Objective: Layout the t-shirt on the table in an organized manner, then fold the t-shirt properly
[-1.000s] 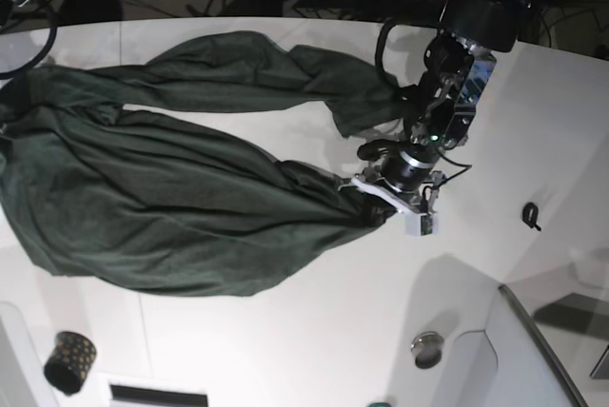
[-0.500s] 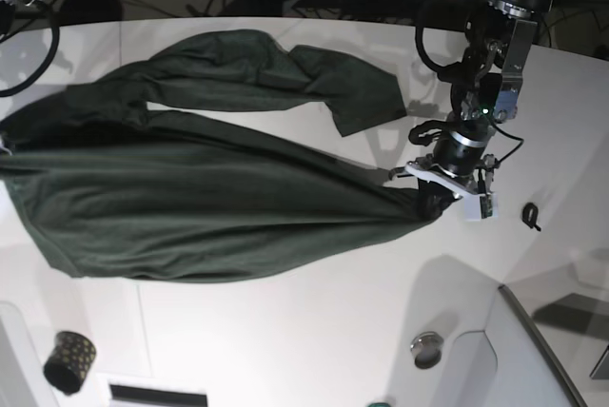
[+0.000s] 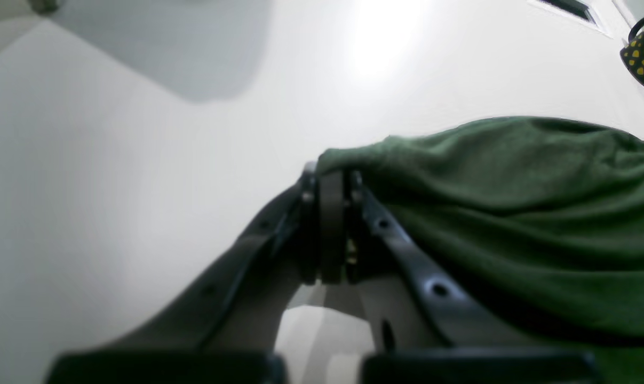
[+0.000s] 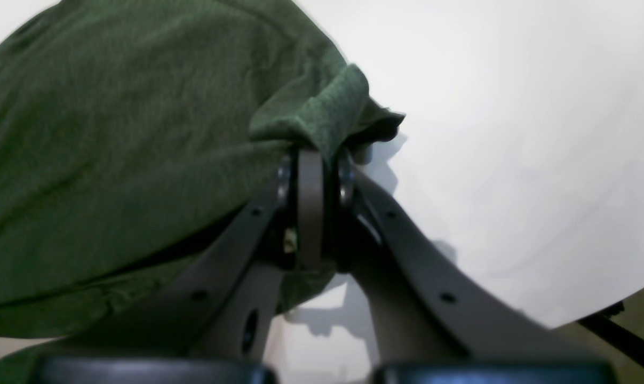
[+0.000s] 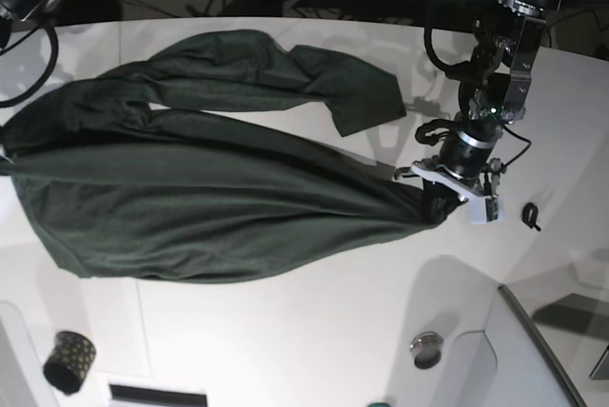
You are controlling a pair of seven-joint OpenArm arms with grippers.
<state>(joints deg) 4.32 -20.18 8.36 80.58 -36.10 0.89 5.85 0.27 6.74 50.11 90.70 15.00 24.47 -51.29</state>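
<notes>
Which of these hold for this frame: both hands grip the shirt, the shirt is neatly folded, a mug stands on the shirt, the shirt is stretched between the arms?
1. Both hands are shut on the shirt. True: the left hand and the right hand each pinch a bunched edge.
2. The shirt is neatly folded. False: it lies spread and wrinkled across the table.
3. A mug stands on the shirt. False: the dotted mug stands apart from it, on bare tabletop.
4. The shirt is stretched between the arms. True: the cloth runs taut from one grip to the other.
</notes>
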